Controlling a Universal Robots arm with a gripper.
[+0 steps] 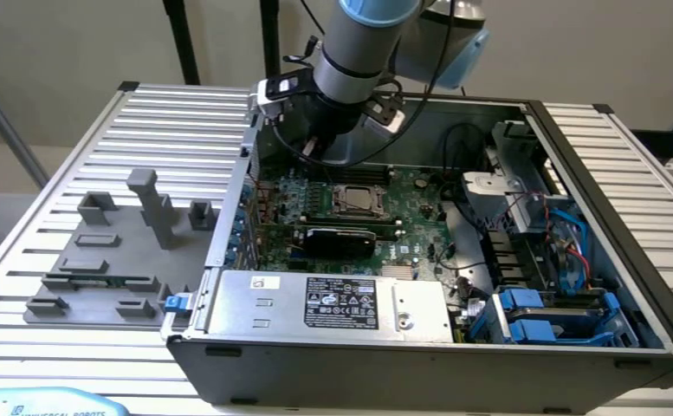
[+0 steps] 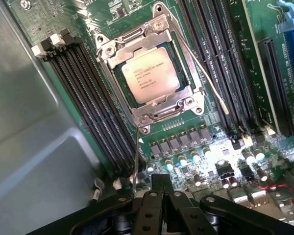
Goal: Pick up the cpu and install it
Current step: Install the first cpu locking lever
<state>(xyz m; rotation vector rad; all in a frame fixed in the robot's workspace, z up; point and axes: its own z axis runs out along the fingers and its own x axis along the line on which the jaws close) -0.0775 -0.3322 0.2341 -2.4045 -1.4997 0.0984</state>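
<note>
Silver cpu (image 2: 151,76) between black memory slots (image 2: 90,93).

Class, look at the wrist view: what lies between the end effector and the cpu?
In the wrist view, motherboard capacitors and the socket's frame lie between end effector and cpu.

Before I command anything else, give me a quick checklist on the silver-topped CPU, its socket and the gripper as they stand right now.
1. Square silver-topped cpu lies inside the metal socket frame on the green motherboard: ok.
2. Cpu sits flat and square to the frame: looks ok; full seating cannot tell.
3. Black gripper is shut, holding nothing: ok.
4. Gripper is apart from the cpu, above the board: ok.
5. Thin wire retention levers locked down: no, both are raised.
6. Black memory slots beside the socket are partly occupied: ok.
</note>
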